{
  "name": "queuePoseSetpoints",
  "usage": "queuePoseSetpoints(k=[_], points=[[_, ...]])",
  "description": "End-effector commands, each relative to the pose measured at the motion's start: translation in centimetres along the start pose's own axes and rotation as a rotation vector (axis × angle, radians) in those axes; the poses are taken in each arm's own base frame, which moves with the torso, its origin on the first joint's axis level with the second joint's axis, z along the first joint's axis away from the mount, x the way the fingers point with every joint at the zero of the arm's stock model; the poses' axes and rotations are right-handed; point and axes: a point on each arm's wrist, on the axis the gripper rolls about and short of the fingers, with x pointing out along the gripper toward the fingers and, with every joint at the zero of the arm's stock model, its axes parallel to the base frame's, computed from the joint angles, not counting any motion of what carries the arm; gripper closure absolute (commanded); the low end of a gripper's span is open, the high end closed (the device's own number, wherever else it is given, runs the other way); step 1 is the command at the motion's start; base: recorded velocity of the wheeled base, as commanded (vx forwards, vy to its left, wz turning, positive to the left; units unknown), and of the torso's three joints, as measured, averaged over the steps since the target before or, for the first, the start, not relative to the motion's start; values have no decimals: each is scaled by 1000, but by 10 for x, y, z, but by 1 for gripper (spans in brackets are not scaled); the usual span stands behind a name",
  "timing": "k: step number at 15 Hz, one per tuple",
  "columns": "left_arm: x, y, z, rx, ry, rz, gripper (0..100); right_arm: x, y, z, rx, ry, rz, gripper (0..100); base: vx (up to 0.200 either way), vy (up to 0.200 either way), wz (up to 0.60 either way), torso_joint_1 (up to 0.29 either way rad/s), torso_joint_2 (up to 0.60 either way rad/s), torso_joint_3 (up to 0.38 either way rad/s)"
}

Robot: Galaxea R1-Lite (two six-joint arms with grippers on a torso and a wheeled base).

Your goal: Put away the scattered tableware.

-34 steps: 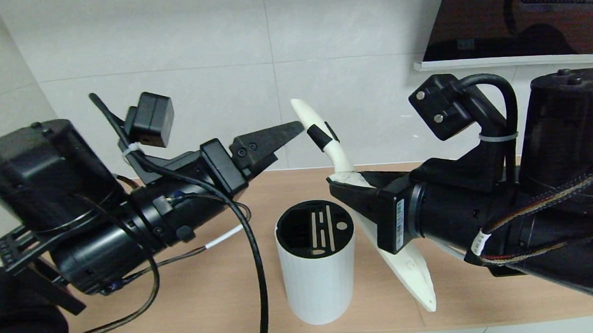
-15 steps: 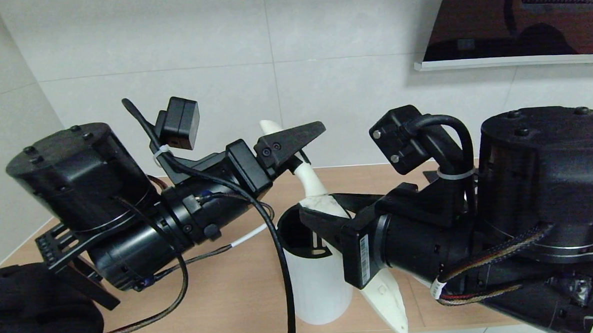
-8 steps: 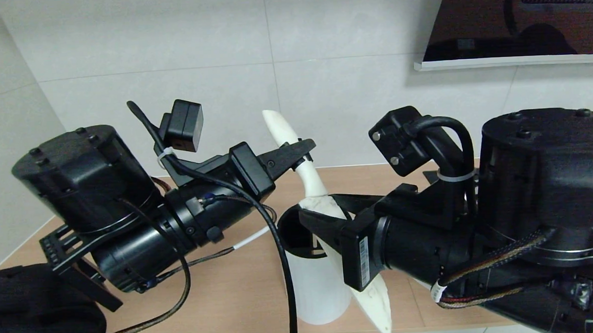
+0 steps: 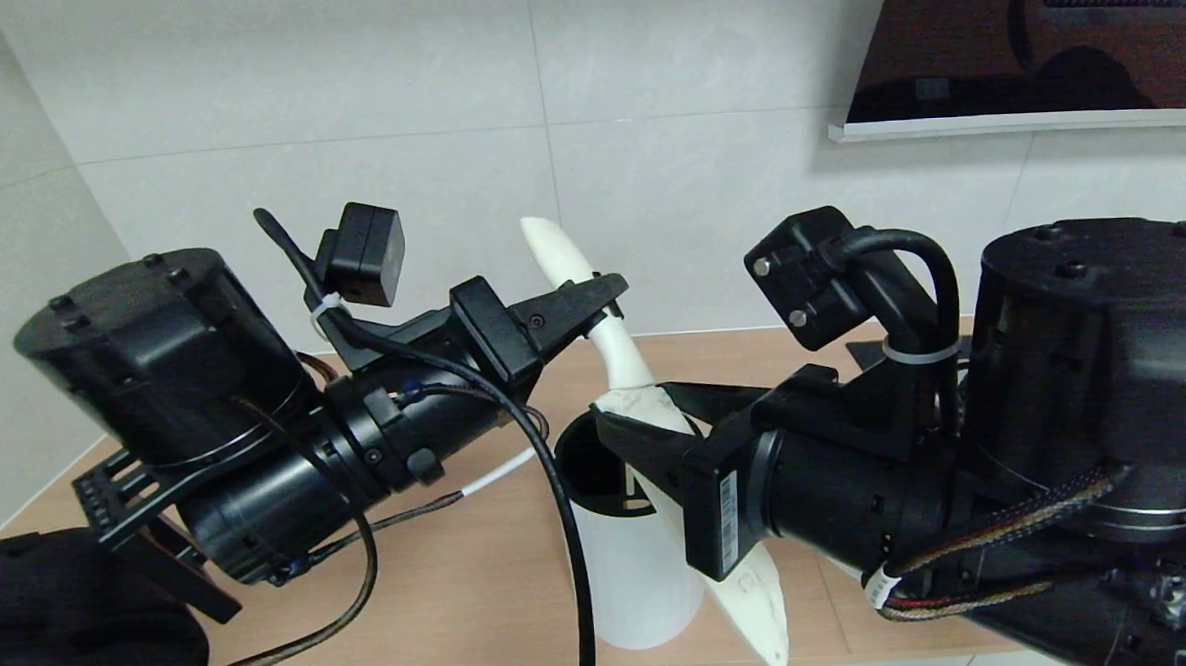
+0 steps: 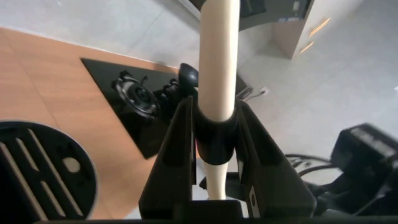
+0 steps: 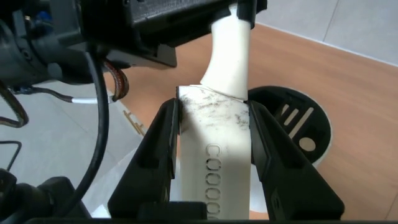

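The white knife (image 4: 626,357) hangs between both grippers. The left gripper (image 4: 597,308) is clenched on its handle at the black band, while the right gripper (image 4: 656,410), just below, grasps the wide neck of the blade. The white utensil holder (image 4: 629,582) stands directly under the right gripper on the wooden countertop (image 4: 444,580) – the blade tip hangs to the right of the holder.
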Motion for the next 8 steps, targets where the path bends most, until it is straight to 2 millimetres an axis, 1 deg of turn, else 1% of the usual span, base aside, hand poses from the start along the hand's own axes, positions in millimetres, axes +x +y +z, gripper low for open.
queuePoseSetpoints(k=[1, 2, 6, 8], points=[[-2, -3, 1, 3, -12, -18, 100, 0, 0, 0, 0, -1, -1, 100, 0, 0, 0, 0, 0, 0], [-3, -3, 1, 5, -18, -25, 100, -1, 0, 0, 2, -2, -1, 0, 0, 0, 0, 0, 0, 0], [-2, -4, 3, 7, -24, -34, 100, -3, -1, 2, 7, -39, 4, 0, 0, 0, 0, 0, 0, 0], [-2, -6, 4, 11, -28, -36, 100, -7, -2, 7, 14, -65, 1, 0, 0, 0, 0, 0, 0, 0]])
